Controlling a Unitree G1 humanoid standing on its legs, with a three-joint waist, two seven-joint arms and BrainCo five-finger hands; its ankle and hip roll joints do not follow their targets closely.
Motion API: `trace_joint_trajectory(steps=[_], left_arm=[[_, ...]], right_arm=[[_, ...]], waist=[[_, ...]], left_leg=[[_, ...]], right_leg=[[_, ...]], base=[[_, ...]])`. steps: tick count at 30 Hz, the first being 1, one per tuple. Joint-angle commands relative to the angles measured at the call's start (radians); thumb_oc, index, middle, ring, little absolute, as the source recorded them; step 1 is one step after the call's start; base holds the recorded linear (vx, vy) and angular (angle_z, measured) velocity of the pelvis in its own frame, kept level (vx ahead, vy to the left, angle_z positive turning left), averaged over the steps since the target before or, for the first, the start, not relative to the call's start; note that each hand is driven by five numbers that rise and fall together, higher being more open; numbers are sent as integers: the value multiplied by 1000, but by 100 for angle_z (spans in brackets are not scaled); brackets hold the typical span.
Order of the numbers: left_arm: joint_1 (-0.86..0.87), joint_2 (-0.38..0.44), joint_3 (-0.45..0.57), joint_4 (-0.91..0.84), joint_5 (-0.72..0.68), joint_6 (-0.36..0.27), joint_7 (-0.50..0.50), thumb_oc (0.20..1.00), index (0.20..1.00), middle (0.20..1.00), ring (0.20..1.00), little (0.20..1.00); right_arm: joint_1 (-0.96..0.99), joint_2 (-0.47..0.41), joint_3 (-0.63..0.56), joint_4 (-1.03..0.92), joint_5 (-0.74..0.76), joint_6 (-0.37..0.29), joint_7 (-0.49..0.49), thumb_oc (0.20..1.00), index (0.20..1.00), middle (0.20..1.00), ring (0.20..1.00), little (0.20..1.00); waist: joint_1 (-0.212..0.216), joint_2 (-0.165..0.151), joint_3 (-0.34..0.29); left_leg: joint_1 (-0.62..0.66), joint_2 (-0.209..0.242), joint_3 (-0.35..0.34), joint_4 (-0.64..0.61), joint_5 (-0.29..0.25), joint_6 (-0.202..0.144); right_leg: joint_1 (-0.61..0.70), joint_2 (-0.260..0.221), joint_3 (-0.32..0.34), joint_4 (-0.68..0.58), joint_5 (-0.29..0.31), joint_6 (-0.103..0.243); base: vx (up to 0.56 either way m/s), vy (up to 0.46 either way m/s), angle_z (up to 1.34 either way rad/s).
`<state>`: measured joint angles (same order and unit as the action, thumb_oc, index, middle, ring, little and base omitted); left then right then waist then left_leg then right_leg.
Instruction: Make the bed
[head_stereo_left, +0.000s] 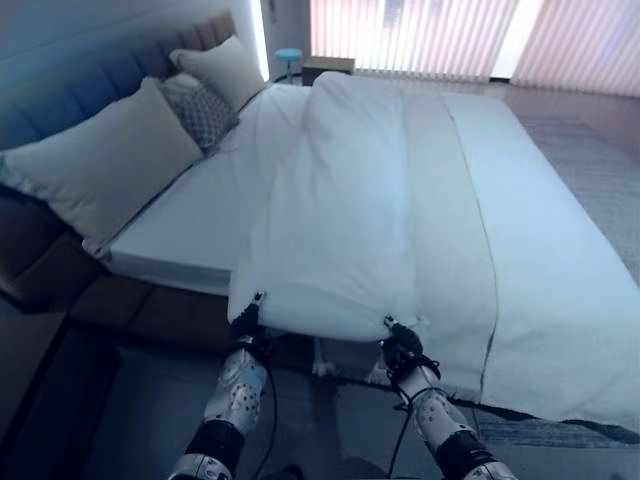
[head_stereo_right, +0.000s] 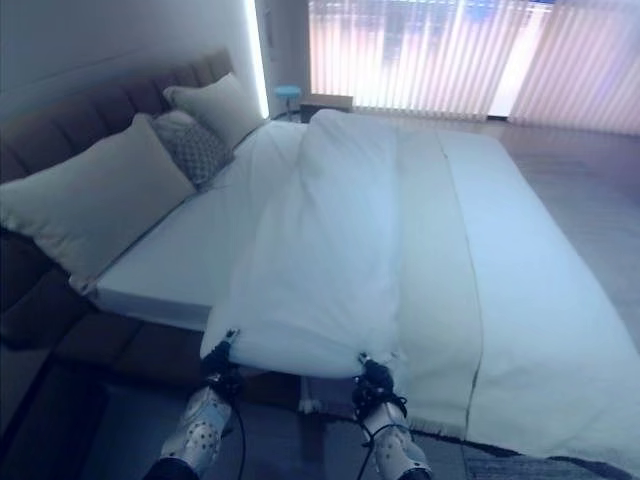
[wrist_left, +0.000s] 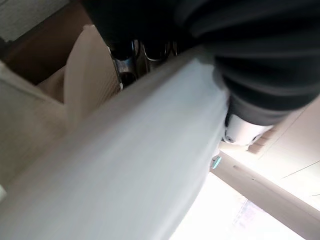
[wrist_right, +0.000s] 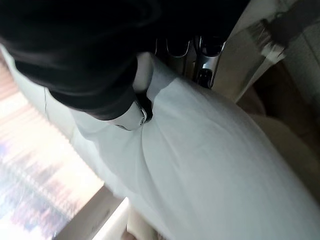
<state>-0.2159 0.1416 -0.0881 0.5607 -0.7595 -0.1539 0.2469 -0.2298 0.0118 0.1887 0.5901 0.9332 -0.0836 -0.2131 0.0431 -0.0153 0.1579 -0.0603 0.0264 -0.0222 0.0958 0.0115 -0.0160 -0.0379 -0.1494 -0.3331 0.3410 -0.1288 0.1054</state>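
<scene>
Left hand: left hand (head_stereo_left: 246, 322) at the near edge of the bed, fingers curled round the near left corner of the duvet (head_stereo_left: 340, 200); its wrist view has the white cloth (wrist_left: 150, 160) pinched between thumb and fingers (wrist_left: 127, 62).
Right hand: right hand (head_stereo_left: 400, 345) clamped on the duvet's near right corner, cloth bunched between thumb and fingers (wrist_right: 202, 60) in its wrist view.
Duvet: white, folded into a long thick band down the middle of the bed, its near end hanging just over the bed's near edge between the two hands, its far end near the window.
Bed: bed (head_stereo_left: 560, 300), with bare white sheet (head_stereo_left: 190, 215) showing left of the duvet; a beige strip (head_stereo_left: 445, 220) runs beside the duvet on the right.
Pillows: large cream pillow (head_stereo_left: 95, 165) against the padded headboard (head_stereo_left: 60, 80) left of the duvet, a patterned cushion (head_stereo_left: 200, 110) and another cream pillow (head_stereo_left: 225, 65) further along.
Room: vertical blinds (head_stereo_left: 430, 35) beyond the bed, a small blue stool (head_stereo_left: 288, 58) by the far corner, a rug (head_stereo_left: 590, 160) to the bed's right.
Open room: dark floor (head_stereo_left: 130, 410) at the near side, around both arms.
</scene>
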Motion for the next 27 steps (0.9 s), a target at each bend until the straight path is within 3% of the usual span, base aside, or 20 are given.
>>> trace_joint_trajectory(steps=[1,2,4,7,8,9,10,11,12,14,15,17,19,21,24,25,26,27], left_arm=[[-1,167,204,-84,-16,-155,108,200,200,200,200,200],[-4,149,192,-81,-11,-147,109,200,200,200,200,200],[3,137,185,-66,-14,-136,101,200,200,200,200,200],[41,104,173,-68,5,-122,90,200,200,200,200,200],[40,104,172,-68,5,-122,90,200,200,200,200,200],[54,95,170,-59,1,-119,86,200,200,200,200,200],[54,95,170,-59,1,-119,86,200,200,200,200,200],[78,97,179,-53,4,-110,92,200,200,200,200,200],[79,97,179,-53,4,-110,92,200,200,200,200,200],[92,99,184,-50,12,-104,95,200,200,200,200,200],[99,98,185,-39,5,-104,95,200,200,200,200,200],[99,98,181,-35,6,-102,94,200,200,200,200,200],[95,99,167,-7,-1,-91,82,200,200,200,200,200],[94,97,153,-2,0,-85,75,200,200,200,200,200],[74,102,139,-14,2,-89,76,200,200,200,200,200],[55,118,142,-45,11,-98,84,200,200,200,200,200],[55,118,143,-46,11,-97,85,200,200,200,200,200],[43,141,164,-93,19,-116,97,200,200,200,200,200]], right_arm=[[38,-154,-72,-15,18,-136,-36,200,200,200,200,200],[50,-160,-76,-19,29,-139,-48,200,200,200,200,200],[58,-165,-81,-20,46,-148,-51,200,200,200,200,200],[97,-178,-95,-15,39,-139,-55,200,200,200,200,200],[97,-178,-95,-15,39,-139,-55,200,200,200,200,200],[106,-177,-106,-11,43,-132,-55,200,200,200,200,200],[106,-177,-106,-10,43,-132,-55,200,200,200,200,200],[106,-175,-106,-1,34,-124,-55,200,200,200,200,200],[107,-175,-106,-1,34,-124,-55,200,200,200,200,200],[107,-180,-105,2,23,-118,-56,200,200,200,200,200],[105,-192,-108,2,16,-111,-53,200,200,200,200,200],[105,-197,-110,3,13,-108,-53,200,200,200,200,200],[113,-203,-131,-3,9,-99,-52,200,200,200,200,200],[123,-203,-133,-7,6,-94,-54,200,200,200,200,200],[120,-196,-141,-36,2,-92,-61,200,200,200,200,200],[96,-191,-135,-62,-3,-100,-55,200,200,200,200,200],[96,-190,-135,-62,-3,-100,-55,200,200,200,200,200],[66,-191,-129,-105,-11,-116,-50,200,200,200,200,200]], waist=[[10,-52,-37],[0,-51,-39],[-10,-49,-43],[-22,-42,-20],[-22,-40,-20],[-24,-39,-15],[-22,-38,-15],[-14,-37,-28],[-13,-37,-28],[-3,-38,-34],[2,-37,-32],[2,-33,-29],[-10,-16,-35],[-13,-10,-39],[-15,-17,-37],[-11,-16,-31],[-9,-17,-32],[1,-8,-27]], left_leg=[[45,-91,4,-69,-22,-37],[39,-110,-14,-56,-21,-39],[31,-123,-27,-42,-19,-40],[-26,-148,-22,140,-47,-76],[-29,-147,-22,148,-51,-77],[-47,-116,4,148,-54,-72],[-47,-115,6,148,-54,-72],[-44,-67,-1,97,-44,-58],[-43,-67,1,94,-43,-58],[-57,-34,-51,68,-13,-60],[-65,21,-128,37,24,-77],[-65,45,-147,28,39,-86],[-46,80,-135,5,31,-98],[-32,76,-122,-12,31,-95],[-33,18,-102,42,-28,-67],[-27,-9,-67,48,-49,-41],[-28,-9,-65,49,-49,-41],[-10,-17,-34,22,-46,-25]], right_leg=[[31,171,158,-193,33,-58],[49,172,208,-232,43,-61],[53,183,233,-238,58,-71],[108,158,191,-283,72,-76],[109,159,190,-284,72,-76],[124,144,181,-301,75,-64],[125,144,182,-302,75,-64],[126,133,196,-313,78,-51],[125,133,197,-313,78,-51],[118,122,219,-304,72,-46],[116,103,246,-291,54,-40],[117,96,252,-284,47,-39],[135,54,258,-278,31,-9],[141,38,253,-279,33,3],[125,-32,279,-242,66,35],[79,-63,291,-182,119,39],[75,-63,294,-180,118,40],[31,-95,263,-132,184,36]], base=[[-33,129,34],[-34,129,70],[12,64,82],[22,97,42],[-23,146,56],[-5,89,35],[63,201,2],[70,113,-32],[108,162,-66],[121,212,-70],[165,350,-55],[140,299,-46],[196,417,-20],[129,312,-2],[126,504,37],[45,404,34],[23,542,-1],[-2,258,-9]])
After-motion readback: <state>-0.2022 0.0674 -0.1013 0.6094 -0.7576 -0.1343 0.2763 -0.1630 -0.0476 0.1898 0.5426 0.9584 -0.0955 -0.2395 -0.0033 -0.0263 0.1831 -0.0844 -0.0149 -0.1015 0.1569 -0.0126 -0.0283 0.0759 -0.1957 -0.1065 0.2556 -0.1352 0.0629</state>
